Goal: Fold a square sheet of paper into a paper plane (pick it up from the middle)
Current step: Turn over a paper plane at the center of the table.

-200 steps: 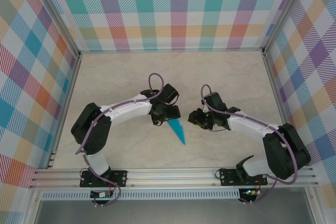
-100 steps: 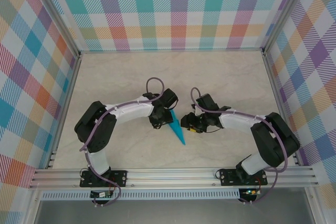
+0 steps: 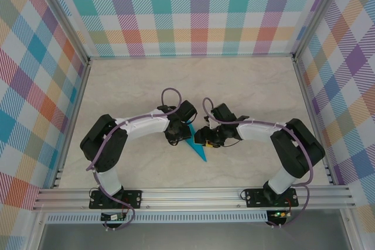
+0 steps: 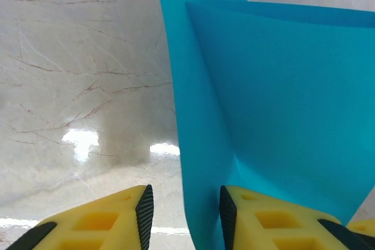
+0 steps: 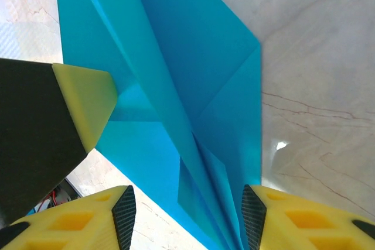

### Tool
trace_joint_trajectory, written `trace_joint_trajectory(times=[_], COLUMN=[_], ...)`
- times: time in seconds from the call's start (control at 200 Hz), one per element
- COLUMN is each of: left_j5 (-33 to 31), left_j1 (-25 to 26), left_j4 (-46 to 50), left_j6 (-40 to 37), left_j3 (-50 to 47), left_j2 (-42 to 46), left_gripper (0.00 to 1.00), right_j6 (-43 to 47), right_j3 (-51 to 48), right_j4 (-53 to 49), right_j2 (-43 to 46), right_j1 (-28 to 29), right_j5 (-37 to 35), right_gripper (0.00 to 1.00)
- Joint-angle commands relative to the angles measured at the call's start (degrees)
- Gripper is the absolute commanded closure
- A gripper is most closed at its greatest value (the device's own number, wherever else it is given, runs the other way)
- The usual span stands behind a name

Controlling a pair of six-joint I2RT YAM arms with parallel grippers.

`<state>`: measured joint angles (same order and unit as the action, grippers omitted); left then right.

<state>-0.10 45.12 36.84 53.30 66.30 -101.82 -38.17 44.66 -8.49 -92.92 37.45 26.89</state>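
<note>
**Top external view.** The teal-blue paper plane (image 3: 199, 149) lies on the pale marbled surface (image 3: 252, 86) between the two arms, with its sharp tip pointing toward the near edge. The left tool (image 3: 179, 135) meets its wide end from the left, and the right tool (image 3: 205, 139) meets it from the right. At this size the width of either tool's opening cannot be told.

**Left wrist view.** The left tool (image 4: 184, 200) is partly open. A raised flap of the paper plane (image 4: 281, 98) stands between its yellow fingers (image 4: 99, 223) and lies against the right-hand pad. Bare surface (image 4: 76, 86) shows between the paper and the other pad, so the flap is not pinched.

**Right wrist view.** The right tool (image 5: 188, 197) is about half open and has hold of nothing. Its fingers (image 5: 304, 221) straddle the folded paper plane (image 5: 176, 57), whose centre ridge runs down between them. A black, yellow-tipped finger (image 5: 85, 100) of the left tool touches the paper's left side.
</note>
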Motion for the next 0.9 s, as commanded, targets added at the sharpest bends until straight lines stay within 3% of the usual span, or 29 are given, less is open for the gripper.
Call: trace_joint_trajectory(times=[0.0,0.08,0.285,0.6,0.895], left_j5=[-0.5,-0.5,-0.3,-0.3,-1.0], left_j1=[-0.2,-0.2,-0.2,-0.2,-0.2], left_j4=[0.0,-0.2,-1.4,-2.2,-3.4], left_j6=[-0.4,-0.3,-0.1,-0.1,0.2], left_j3=[-1.3,-2.0,-3.3,-4.5,-6.3], left_j2=[1.6,1.9,2.8,4.2,7.2], left_gripper=[0.64,0.69,0.68,0.68,0.68], right_j6=[2.3,2.6,4.4,7.2,8.7], right_j3=[1.8,2.0,3.3,7.7,12.0], right_j4=[0.6,0.2,-2.7,-8.9,-13.8], right_j2=[-1.4,-1.7,-2.2,-5.3,-7.9], right_j1=[1.0,1.7,4.0,7.5,9.5], right_j5=[2.1,1.5,-2.9,-10.0,-15.5], right_gripper=[0.47,0.46,0.47,0.56,0.79])
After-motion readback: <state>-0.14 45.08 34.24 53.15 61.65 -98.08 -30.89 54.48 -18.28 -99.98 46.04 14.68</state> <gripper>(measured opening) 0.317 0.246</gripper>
